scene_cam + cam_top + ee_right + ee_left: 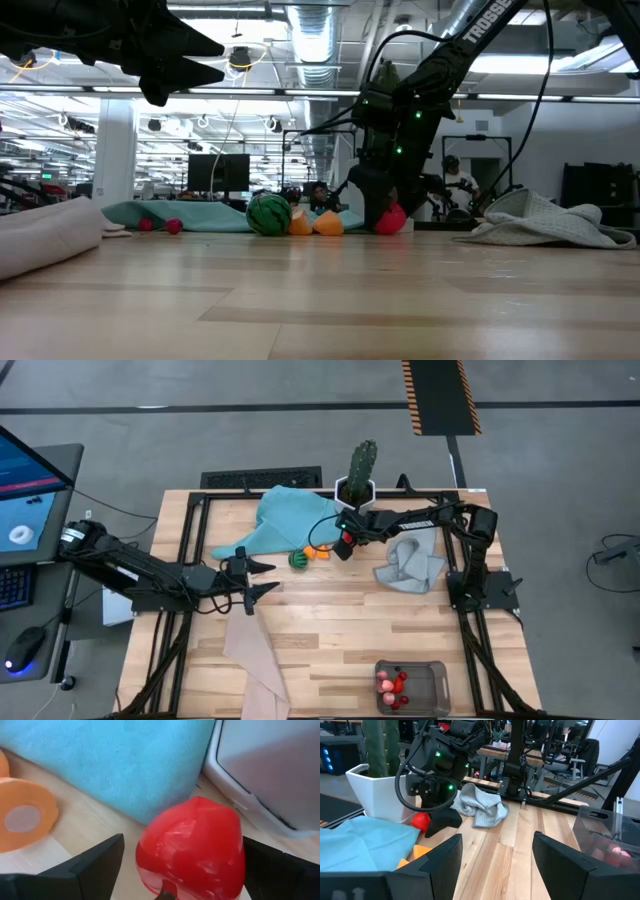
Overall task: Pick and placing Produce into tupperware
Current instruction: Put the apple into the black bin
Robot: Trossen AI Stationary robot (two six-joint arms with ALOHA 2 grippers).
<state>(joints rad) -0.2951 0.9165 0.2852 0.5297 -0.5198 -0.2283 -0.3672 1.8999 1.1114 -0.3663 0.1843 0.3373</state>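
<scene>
A red toy fruit (192, 850) sits on the table by the white pot (355, 490) and the teal cloth (285, 520). My right gripper (345, 546) is down at the red fruit (393, 218), open, with a finger on each side. A green striped ball (297, 559) and orange pieces (316, 552) lie just left of it. The clear tupperware (411, 688) stands at the near edge and holds several red and pink pieces. My left gripper (264, 578) hovers open above the table's left half, touching nothing. My right gripper stands open around the red fruit, slanting down from the table's right. A gap shows at one finger (97, 865). The other finger (280, 865) meets the fruit's outline (237, 855); I cannot tell whether it touches. The fruit rests on the table.
A cactus (361, 463) rises from the white pot right behind the right gripper. A crumpled grey cloth (410, 565) lies under the right arm, and a beige cloth (255, 660) lies near the left near edge. Bare wood stretches between the fruit and the tupperware.
</scene>
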